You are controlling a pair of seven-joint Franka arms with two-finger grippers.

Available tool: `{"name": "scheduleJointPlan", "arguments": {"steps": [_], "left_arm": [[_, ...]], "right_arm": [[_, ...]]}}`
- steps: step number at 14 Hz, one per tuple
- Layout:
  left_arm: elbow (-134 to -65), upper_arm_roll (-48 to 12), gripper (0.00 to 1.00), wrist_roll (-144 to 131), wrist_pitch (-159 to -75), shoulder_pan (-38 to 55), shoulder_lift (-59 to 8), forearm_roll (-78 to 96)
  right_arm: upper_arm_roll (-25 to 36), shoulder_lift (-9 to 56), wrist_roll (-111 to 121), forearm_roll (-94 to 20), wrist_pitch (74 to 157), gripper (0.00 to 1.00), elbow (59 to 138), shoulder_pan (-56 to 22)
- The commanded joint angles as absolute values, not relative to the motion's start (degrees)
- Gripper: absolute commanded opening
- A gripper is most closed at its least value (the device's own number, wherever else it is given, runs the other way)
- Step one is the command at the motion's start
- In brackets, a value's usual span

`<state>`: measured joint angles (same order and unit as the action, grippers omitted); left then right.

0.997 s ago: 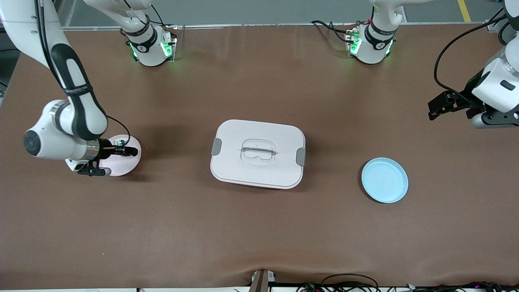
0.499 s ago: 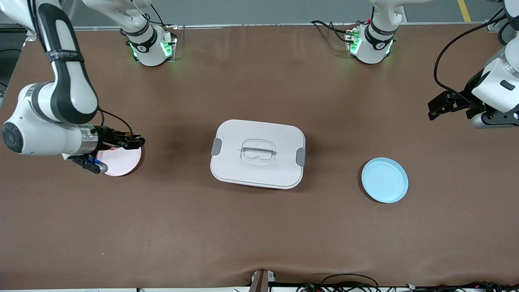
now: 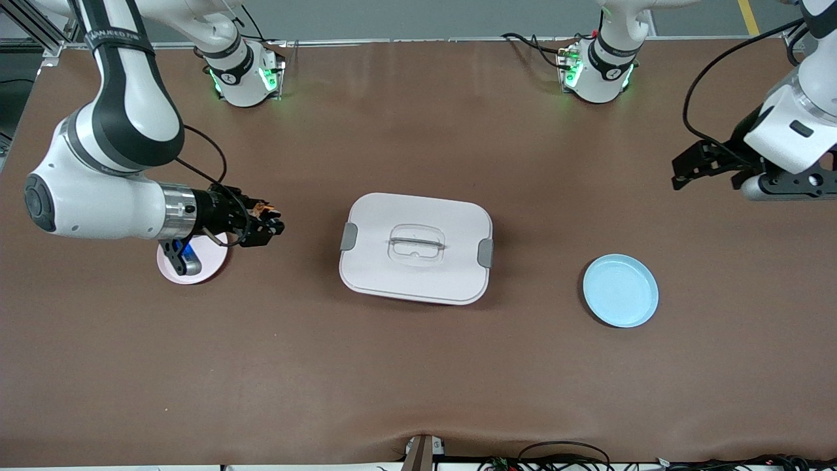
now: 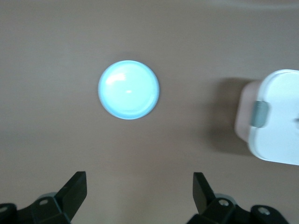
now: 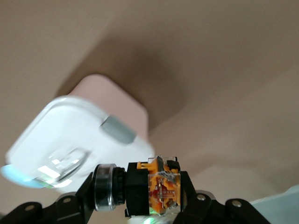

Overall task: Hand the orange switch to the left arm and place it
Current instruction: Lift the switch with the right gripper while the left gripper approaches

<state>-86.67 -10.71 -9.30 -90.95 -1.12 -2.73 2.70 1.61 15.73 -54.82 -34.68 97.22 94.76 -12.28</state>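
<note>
My right gripper is shut on the orange switch, a small black-and-orange part, and holds it in the air between the pink plate and the white box. In the right wrist view the switch sits between the fingers with the box ahead. My left gripper is open and empty, up in the air over the table at the left arm's end. Its wrist view shows the open fingers, the blue plate and a corner of the box.
A light-blue plate lies toward the left arm's end, nearer the front camera than the box. The pink plate lies partly under the right wrist. Cables run along the table's front edge.
My right gripper has risen off the pink plate with the switch and moved toward the box. My left gripper has shifted slightly toward the box.
</note>
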Motion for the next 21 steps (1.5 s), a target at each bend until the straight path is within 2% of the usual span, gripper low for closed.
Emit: {"name": "scheduleJointPlan", "arguments": {"steps": [1, 6, 12, 16, 21], "left_arm": [[-87.1, -13.43, 1.0, -10.11, -93.42, -1.32, -1.67, 5.36], [-87.19, -16.08, 1.0, -10.37, -99.04, -0.97, -1.93, 14.84], [-87.36, -21.97, 1.0, -10.72, -109.85, -0.27, -4.91, 22.22], [-87.19, -23.55, 1.0, -15.44, -115.03, 2.36, -7.46, 24.26], [-87.19, -23.55, 1.0, -28.2, -125.93, 9.04, -11.06, 24.26]], "right_arm": [[2.2, 16.35, -64.39, -40.23, 97.03, 0.0, 90.98, -14.67], [2.2, 16.52, -77.41, -46.21, 104.05, 0.0, 88.77, -18.89], [2.2, 17.05, -86.48, -52.03, 111.96, 0.0, 88.59, -23.72], [2.29, 17.14, -87.62, -51.94, 112.94, 0.0, 88.59, -25.48], [2.29, 17.23, -89.56, -52.03, 113.9, 0.0, 87.8, -26.63]]}}
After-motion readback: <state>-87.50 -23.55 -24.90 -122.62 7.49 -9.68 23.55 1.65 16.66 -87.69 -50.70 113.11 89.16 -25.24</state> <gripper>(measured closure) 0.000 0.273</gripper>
